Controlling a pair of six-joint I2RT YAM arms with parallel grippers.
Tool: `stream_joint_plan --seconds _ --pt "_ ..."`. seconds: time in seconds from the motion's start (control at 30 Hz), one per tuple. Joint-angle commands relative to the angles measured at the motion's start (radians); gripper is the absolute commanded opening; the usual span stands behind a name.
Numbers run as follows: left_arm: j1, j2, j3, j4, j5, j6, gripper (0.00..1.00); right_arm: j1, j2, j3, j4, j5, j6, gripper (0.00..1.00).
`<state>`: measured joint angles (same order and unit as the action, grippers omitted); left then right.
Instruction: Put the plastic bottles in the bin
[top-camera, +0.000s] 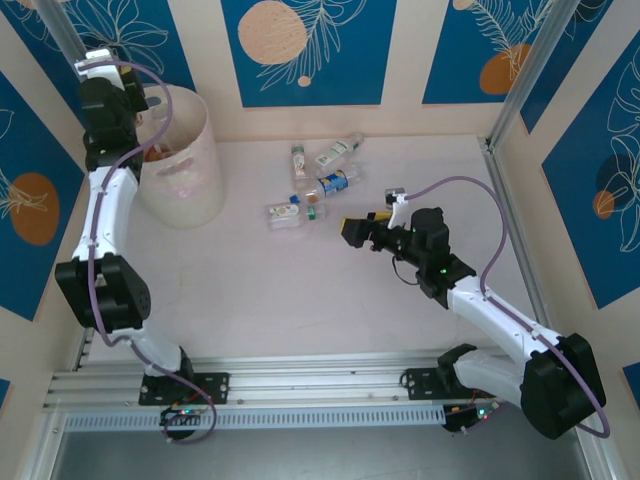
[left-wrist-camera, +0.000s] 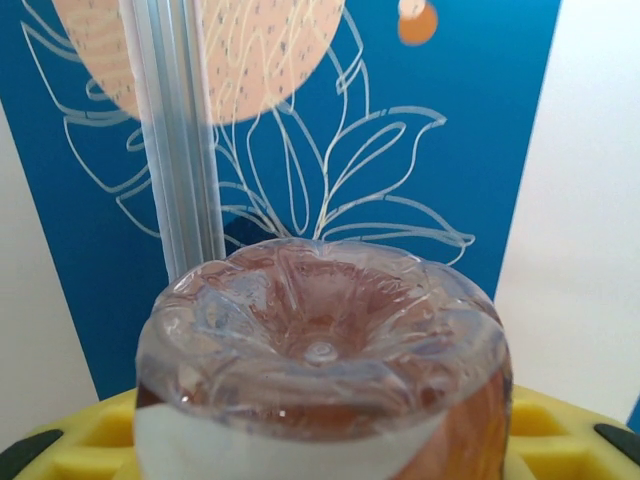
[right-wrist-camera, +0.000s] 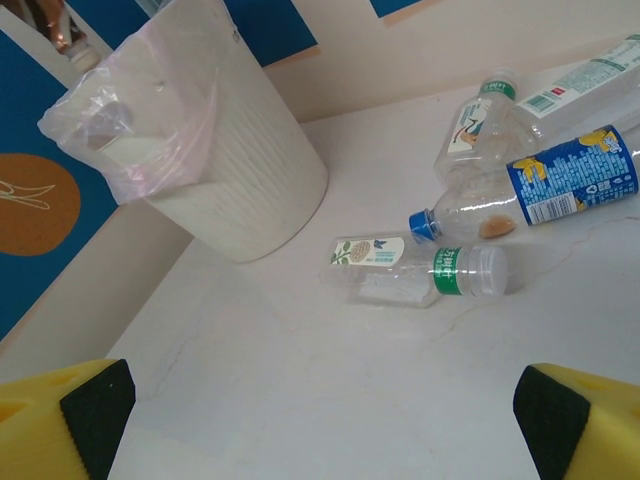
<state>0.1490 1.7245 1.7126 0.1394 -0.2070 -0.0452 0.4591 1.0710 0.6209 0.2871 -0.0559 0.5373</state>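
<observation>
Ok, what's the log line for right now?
left jaws: shut on bottle, by bin | right jaws: open, facing loose bottles

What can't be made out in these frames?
- Inside of the tall round whitish plastic bin: top view, left arm covers part of its mouth; right wrist view, wall and pink bag hide it.
- Clear plastic bottle in the left gripper: left wrist view, base faces the lens, cap hidden behind it.
- Small clear bottles on the table: top view, labels too small to read.
- White-labelled clear bottle: right wrist view, cut by right edge.
</observation>
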Motion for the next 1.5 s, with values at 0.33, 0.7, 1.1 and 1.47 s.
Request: stream_joint_plan --seconds 0.33,0.7,1.1,1.47 --pt "0.042 0.084 0.071 0.016 -0.105 0.036 1.00 0.018 -0.050 -0.006 -0.048 0.075 -0.025 1.00" --pt "0.016 0.054 0.125 -0.117 -0.074 -0.077 1.00 0.019 -0.048 -0.007 -0.052 0.076 -0.035 1.00" --pt "-0.229 -0.071 -0.015 -0.126 -0.006 -0.089 1.00 0.015 -0.023 -0.004 -0.107 0.210 0.002 1.00" --pt "-0.461 -0.095 -0.092 -0.276 0.462 0.154 1.00 -0.019 -0.008 -0.007 -0.134 0.282 0.069 1.00"
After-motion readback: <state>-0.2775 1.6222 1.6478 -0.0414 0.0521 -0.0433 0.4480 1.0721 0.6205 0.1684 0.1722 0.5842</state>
